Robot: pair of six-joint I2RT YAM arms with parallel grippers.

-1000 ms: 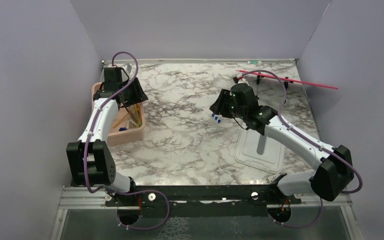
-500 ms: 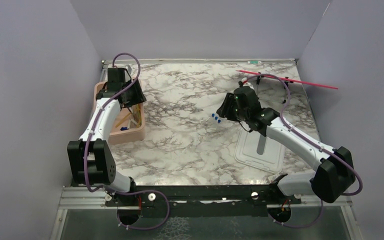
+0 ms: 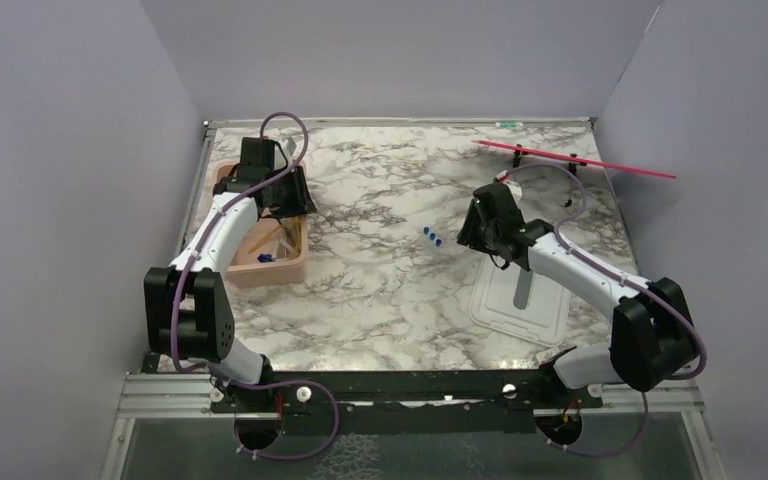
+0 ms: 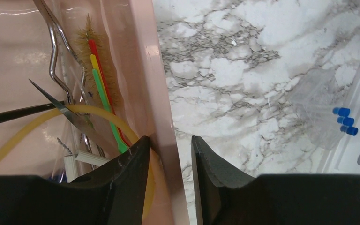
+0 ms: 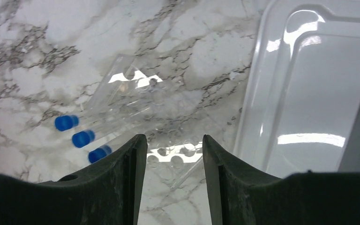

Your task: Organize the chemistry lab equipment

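Note:
The pink tub stands at the left and holds metal tongs, an amber tubing loop, the black wire ring's stem and a bristle brush with coloured handles. My left gripper straddles the tub's right wall. Its inner finger touches the wall and a narrow gap shows at the outer finger. Clear blue-capped tubes lie in a clear rack at mid-table. My right gripper is open and empty just right of them, over the rack's near edge.
The white lid with a grey slot lies right of the rack and fills the right of the right wrist view. A red rod on a black stand sits at the back right. Purple walls enclose three sides.
My left gripper moved right and the pink tub slid right with it. My right gripper drew back to the right, off the blue-capped tubes, which stayed put.

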